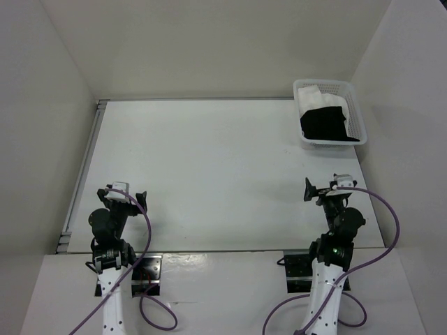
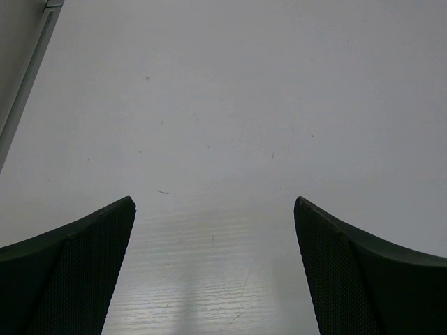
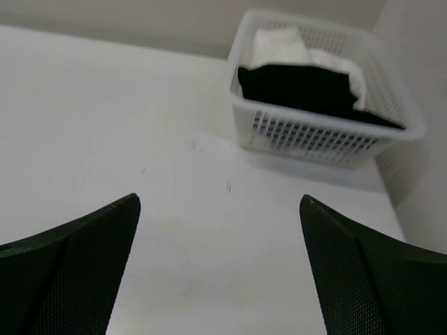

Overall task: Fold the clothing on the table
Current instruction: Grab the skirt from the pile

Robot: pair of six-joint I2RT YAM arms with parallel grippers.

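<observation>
The black clothing (image 1: 325, 124) lies bunched inside the white mesh basket (image 1: 362, 124) at the table's (image 1: 209, 167) far right corner. In the right wrist view the clothing (image 3: 293, 87) shows over the basket's wall (image 3: 314, 136). My left gripper (image 1: 124, 195) sits low at the near left, open, with only bare table between its fingers (image 2: 214, 202). Near the front right my right gripper (image 1: 328, 188) is also open and holds nothing (image 3: 220, 199). It points toward the basket from well short of it.
A white cloth (image 1: 311, 94) lies under and behind the black clothing in the basket (image 3: 279, 45). A metal rail (image 1: 84, 167) runs along the table's left edge (image 2: 24, 77). White walls close in the back and both sides.
</observation>
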